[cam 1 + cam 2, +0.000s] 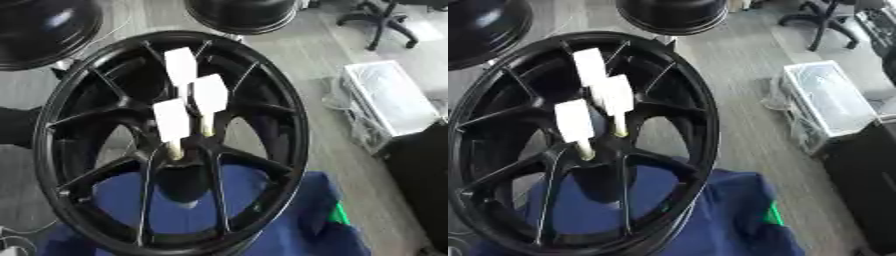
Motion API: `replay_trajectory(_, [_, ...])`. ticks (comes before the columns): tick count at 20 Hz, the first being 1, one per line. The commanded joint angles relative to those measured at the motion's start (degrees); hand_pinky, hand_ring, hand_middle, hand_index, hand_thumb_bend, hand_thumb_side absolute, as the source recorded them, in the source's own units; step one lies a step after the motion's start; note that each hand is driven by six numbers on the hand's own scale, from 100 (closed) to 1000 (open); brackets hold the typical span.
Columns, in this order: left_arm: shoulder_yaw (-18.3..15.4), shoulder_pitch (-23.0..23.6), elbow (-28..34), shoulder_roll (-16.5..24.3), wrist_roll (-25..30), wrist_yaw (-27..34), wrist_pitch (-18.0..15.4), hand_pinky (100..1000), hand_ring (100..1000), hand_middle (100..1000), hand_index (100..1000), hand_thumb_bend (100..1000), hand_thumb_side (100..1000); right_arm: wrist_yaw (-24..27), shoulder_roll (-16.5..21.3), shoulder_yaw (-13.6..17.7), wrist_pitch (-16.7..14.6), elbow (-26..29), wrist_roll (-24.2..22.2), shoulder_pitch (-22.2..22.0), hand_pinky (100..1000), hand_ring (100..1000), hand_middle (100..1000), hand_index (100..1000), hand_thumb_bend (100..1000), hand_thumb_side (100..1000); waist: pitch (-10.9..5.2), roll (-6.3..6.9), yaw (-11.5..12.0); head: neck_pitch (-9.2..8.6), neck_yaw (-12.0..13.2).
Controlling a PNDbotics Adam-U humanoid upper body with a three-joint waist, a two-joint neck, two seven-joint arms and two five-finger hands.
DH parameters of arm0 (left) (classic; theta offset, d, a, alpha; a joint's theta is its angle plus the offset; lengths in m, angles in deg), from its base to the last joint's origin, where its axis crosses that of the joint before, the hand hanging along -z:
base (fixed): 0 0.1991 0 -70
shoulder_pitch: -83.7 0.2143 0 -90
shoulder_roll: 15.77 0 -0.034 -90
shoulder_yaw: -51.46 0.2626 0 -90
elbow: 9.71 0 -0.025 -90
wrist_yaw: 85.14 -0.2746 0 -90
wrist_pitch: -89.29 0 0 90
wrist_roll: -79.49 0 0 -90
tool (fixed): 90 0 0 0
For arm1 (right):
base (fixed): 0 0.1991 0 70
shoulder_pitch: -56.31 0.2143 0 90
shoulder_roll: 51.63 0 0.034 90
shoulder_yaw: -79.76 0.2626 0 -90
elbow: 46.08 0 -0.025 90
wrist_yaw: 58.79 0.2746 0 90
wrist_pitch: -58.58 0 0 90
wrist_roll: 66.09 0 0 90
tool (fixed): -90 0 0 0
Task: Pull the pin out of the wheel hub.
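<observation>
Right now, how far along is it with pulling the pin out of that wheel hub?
Nothing looks done yet. Three white-headed pins stand in the hub of the black wheel, which rests on a blue cloth. Nothing is in hand either: neither robot hand is at the pins. Still left: reach in, grasp a pin and pull it out of the hub.

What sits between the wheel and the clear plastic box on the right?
Only bare grey floor between the wheel and the clear box, clearest in the left eye view.
</observation>
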Motion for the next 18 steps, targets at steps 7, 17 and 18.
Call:
replay_trajectory(7, [-3.46,2.03,-1.68,3.19,-3.27,0.77,-1.19,737,767,701,771,150,712,-29.91,-3.49,-5.24,8.54,8.74,-3.01,4.90,942,780,787,878,100,482,-1.67,-1.14,-0.38,0.55,0.64])
replay_trajectory(17, [-4.91,3.75,-4.90,4.57,-6.18,2.73,-2.42,739,772,704,771,161,743,-47.06,-5.64,-10.77,10.09,13.83,-4.20,4.44,911,770,763,864,100,368,-1.48,-1.33,-0.31,0.27,0.75])
replay_trajectory(18, [-5.02,3.81,-4.91,4.69,-6.25,2.85,-2.48,739,772,704,771,161,743,-47.69,-5.98,-11.20,9.90,13.83,-4.99,4.20,912,770,763,863,100,373,-1.42,-1.34,-0.26,0.30,0.62])
